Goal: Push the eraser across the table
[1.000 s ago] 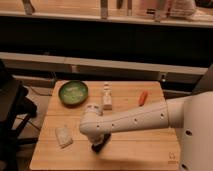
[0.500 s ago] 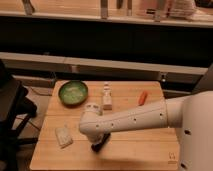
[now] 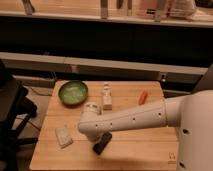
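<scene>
The light wooden table (image 3: 140,145) fills the middle of the camera view. My white arm reaches in from the right across it to the front-left part. My gripper (image 3: 102,143) is a dark shape hanging below the white wrist, down at the tabletop. A small black oblong shape lies right at the gripper. I cannot tell the eraser apart from the gripper there. The gripper is right of the pale packet and in front of the bowl.
A green bowl (image 3: 73,93) sits at the back left. A pale crinkled packet (image 3: 63,136) lies at the front left. A small white bottle (image 3: 107,97) and an orange-red object (image 3: 143,97) stand at the back. A dark chair (image 3: 10,115) is left of the table.
</scene>
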`<state>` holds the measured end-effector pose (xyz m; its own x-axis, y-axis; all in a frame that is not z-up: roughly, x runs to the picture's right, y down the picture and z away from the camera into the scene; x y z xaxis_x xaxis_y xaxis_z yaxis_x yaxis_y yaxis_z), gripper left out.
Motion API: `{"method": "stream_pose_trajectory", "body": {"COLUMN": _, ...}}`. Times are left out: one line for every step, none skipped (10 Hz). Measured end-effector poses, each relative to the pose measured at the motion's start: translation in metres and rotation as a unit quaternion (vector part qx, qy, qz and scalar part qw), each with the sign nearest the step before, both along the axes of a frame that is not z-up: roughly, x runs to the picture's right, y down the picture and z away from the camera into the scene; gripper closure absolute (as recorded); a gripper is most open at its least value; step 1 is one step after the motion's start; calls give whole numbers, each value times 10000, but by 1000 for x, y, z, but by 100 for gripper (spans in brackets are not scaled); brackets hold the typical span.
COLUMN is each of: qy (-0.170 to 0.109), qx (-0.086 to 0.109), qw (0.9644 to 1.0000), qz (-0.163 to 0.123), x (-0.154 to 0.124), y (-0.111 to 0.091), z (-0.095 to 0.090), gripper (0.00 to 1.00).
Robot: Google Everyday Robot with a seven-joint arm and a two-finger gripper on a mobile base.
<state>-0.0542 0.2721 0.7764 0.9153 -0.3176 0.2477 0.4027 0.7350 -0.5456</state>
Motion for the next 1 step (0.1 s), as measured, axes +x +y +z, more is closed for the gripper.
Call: {"method": "stream_pose_trajectory", "body": {"qy": -4, "qx": 10, "qw": 10000, "qz": -3, "x": -2, "y": -1, "z": 0, "gripper": 100}}
